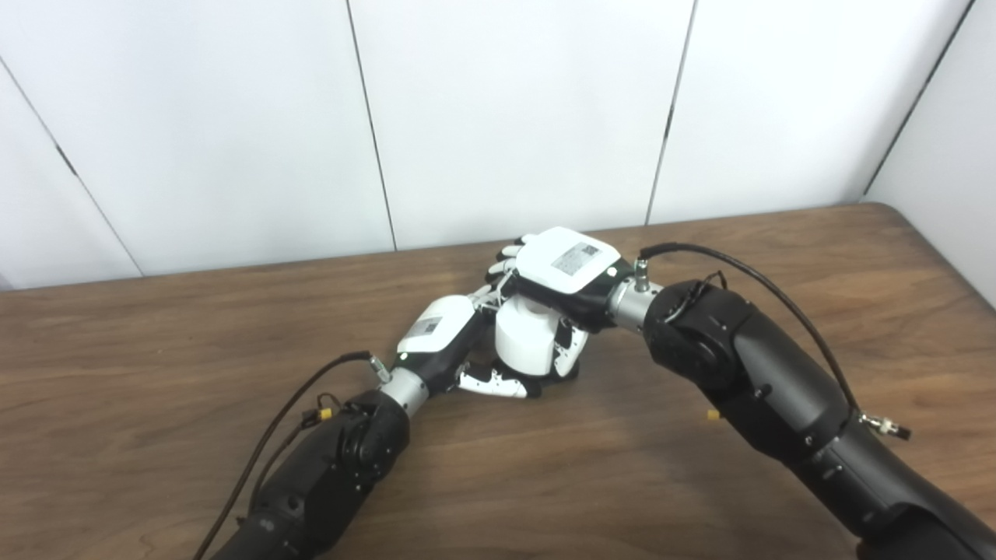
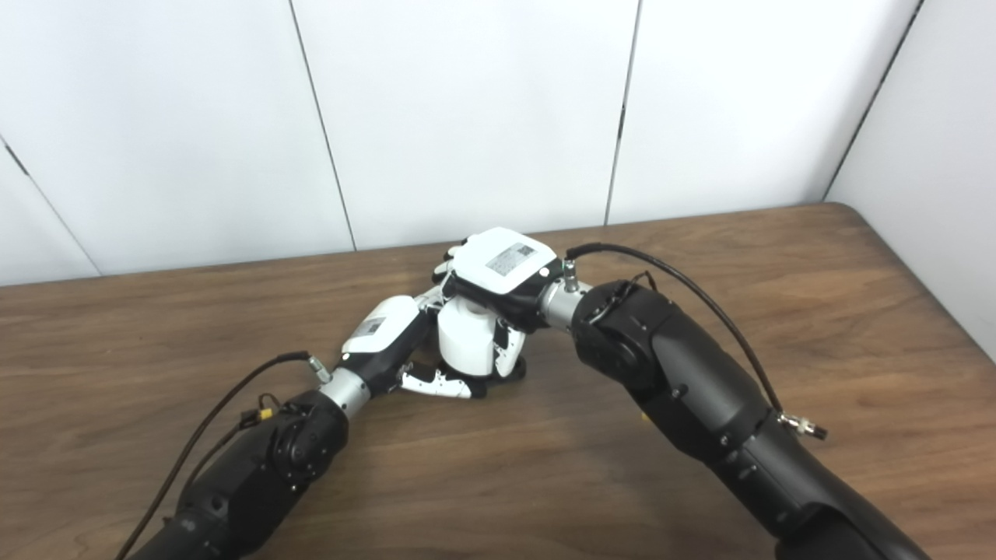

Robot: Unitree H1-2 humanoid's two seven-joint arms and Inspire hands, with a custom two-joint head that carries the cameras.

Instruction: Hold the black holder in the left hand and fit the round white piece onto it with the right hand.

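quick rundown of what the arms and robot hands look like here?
Both arms are bulky matte black with silver wrist collars and a black cable looping to each wrist. Left robot hand and right robot hand have white back shells bearing printed labels, and white-and-black fingers.

Both robot hands meeting, right robot hand point(image 1: 564, 268) atop round white piece point(image 1: 525, 334), wooden table point(image 1: 156, 350)

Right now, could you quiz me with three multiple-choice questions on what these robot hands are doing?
1. Where is the round white piece?
A. between the two hands
B. at the table's far right corner
C. on the floor

2. What colour is the table?
A. green
B. brown wood
C. white

3. What is the right hand doing?
A. lying flat far from everything
B. hanging off the table
C. closed over the white piece from above

Answers: A, it sits between the left hand and right hand; B, wood grain shows; C, its fingers wrap the piece's top.
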